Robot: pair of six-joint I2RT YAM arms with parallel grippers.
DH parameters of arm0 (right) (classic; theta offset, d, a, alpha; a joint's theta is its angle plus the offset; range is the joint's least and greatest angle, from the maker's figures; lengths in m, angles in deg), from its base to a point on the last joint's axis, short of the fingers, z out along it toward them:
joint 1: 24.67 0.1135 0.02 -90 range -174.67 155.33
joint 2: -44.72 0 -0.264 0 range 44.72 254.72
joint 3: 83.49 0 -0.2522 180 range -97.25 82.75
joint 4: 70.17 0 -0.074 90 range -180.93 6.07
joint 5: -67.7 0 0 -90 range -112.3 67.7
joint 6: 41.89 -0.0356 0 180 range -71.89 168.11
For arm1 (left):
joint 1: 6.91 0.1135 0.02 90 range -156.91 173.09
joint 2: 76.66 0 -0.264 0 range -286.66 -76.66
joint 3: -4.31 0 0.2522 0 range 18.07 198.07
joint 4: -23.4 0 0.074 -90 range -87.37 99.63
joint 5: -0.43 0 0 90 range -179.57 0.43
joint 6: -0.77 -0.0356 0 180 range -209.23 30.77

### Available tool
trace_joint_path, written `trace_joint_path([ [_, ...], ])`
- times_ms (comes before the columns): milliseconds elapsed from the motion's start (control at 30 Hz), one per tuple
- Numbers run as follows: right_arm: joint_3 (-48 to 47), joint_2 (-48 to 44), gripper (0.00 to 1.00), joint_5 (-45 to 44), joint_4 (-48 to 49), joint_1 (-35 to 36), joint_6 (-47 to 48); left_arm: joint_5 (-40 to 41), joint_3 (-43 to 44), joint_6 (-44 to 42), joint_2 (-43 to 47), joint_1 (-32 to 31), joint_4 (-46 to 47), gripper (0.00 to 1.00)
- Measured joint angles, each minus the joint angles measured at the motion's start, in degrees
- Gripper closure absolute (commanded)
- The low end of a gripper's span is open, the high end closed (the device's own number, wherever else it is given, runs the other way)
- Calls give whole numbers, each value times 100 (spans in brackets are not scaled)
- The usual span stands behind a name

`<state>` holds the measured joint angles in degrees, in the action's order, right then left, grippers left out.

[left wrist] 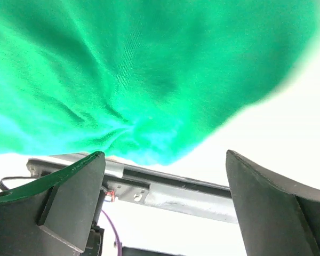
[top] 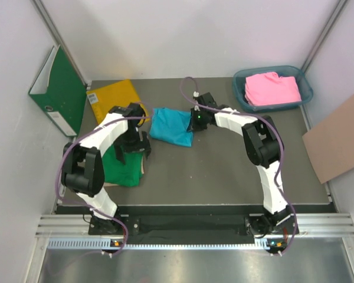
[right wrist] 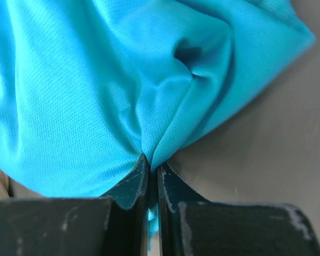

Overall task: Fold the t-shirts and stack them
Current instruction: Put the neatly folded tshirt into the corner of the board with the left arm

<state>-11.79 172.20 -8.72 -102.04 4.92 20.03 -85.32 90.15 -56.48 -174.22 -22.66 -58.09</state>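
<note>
The turquoise-blue t-shirt (top: 170, 125) lies bunched at the table's middle back. My right gripper (top: 194, 121) is shut on its right edge; in the right wrist view the jaws (right wrist: 152, 169) pinch a fold of the blue cloth (right wrist: 85, 101). The bright green t-shirt (top: 121, 168) lies folded at the front left. My left gripper (top: 131, 147) hovers just above its far edge, open and empty; the left wrist view shows the green cloth (left wrist: 138, 74) beyond the spread fingers (left wrist: 69, 202). The pink t-shirt (top: 272, 88) lies in the blue basket (top: 242, 82).
A yellow envelope (top: 113, 96) lies at the back left beside the green binder (top: 58, 91) leaning on the left wall. A brown cardboard sheet (top: 339, 138) leans off the table's right edge. The rail (top: 194, 227) runs along the near edge.
</note>
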Motion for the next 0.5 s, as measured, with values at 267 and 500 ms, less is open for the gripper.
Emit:
trace_joint_path([
  [267, 1169, -898, 100, -142, -321, 9, 455, -149, 822, -299, 538, 0, 334, 1],
  [500, 1705, -1373, 100, -302, -671, -199, 739, -944, 1145, -422, -168, 0, 1086, 1],
])
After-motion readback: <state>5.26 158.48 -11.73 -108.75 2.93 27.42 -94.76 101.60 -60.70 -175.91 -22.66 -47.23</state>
